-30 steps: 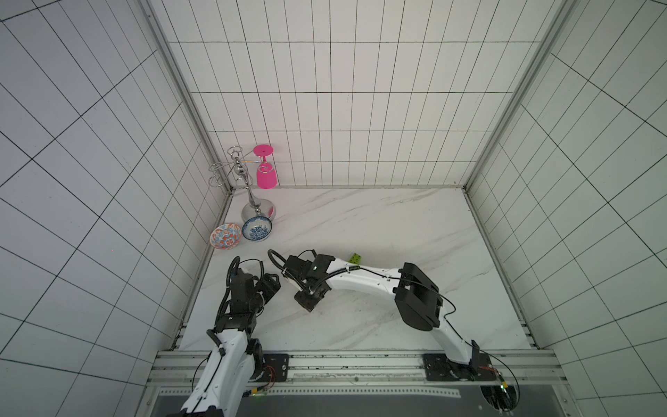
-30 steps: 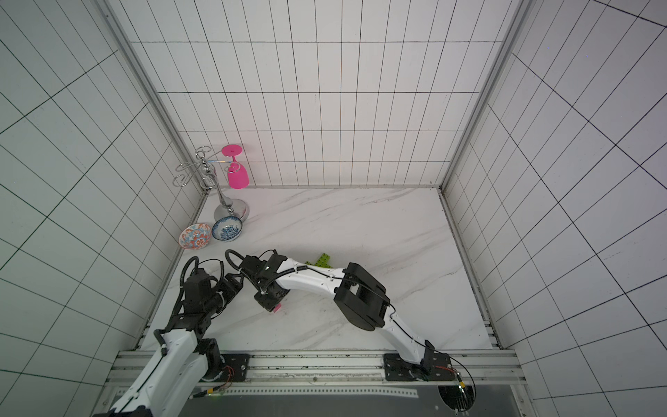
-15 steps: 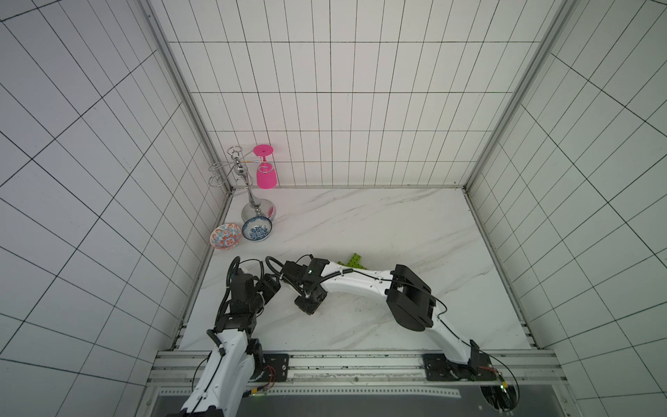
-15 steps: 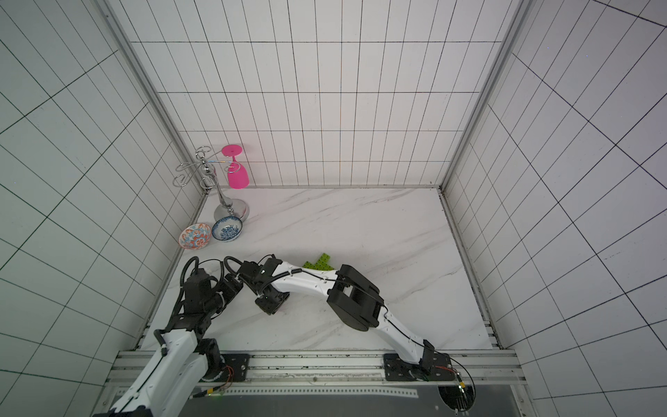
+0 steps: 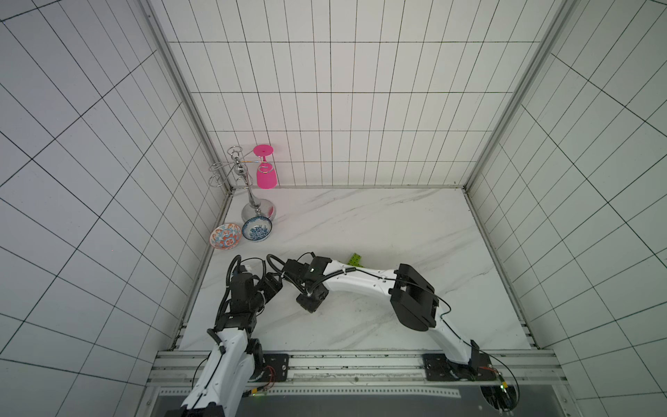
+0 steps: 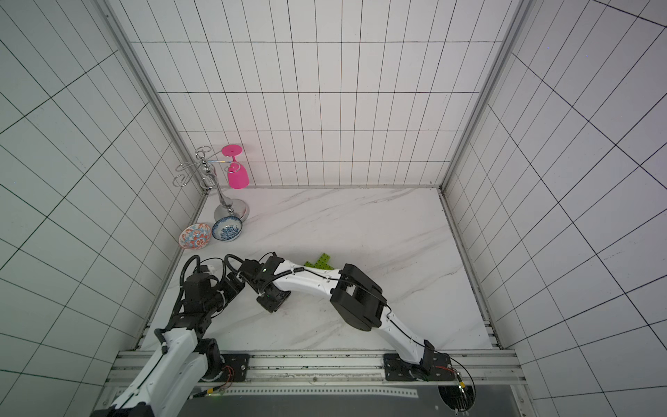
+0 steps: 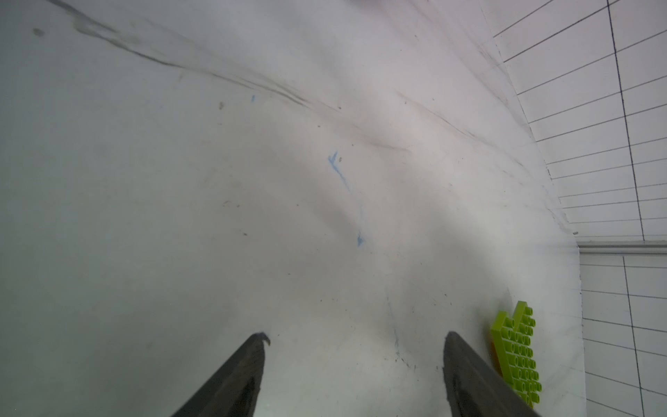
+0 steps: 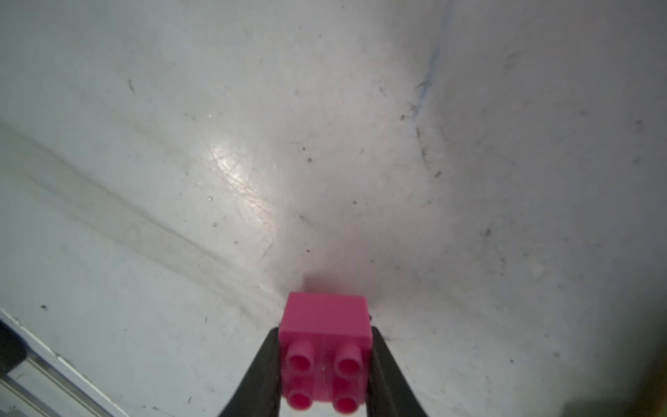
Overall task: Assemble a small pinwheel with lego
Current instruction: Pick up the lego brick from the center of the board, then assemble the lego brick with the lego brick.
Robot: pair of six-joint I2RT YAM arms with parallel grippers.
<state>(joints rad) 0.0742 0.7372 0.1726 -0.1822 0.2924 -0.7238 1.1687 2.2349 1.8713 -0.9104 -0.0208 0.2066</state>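
Mostly scuffed marble tabletop (image 8: 252,144) (pink brick (image 8: 326,325) gripped), tiled walls (image 5: 343,108).

Both top views look steeply down from high above the grey aluminium mounting rail (image 5: 361,364), sharing nearly the whole scene (lime-green studded brick cross (image 5: 355,259) approx. mid-frame). Left wrist cam skims low twd that cross (image 7: 516,353). Right wrist cam, railward of the cross, looks v. close at the white marble tabletop (image 8: 325,144).

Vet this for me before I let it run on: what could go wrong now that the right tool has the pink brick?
The right tool pinches the pink brick by two smooth sides only; it may twist when pressed down. The green cross lies loose on the marble, and the left tool stands open, not holding it, so it could slide.
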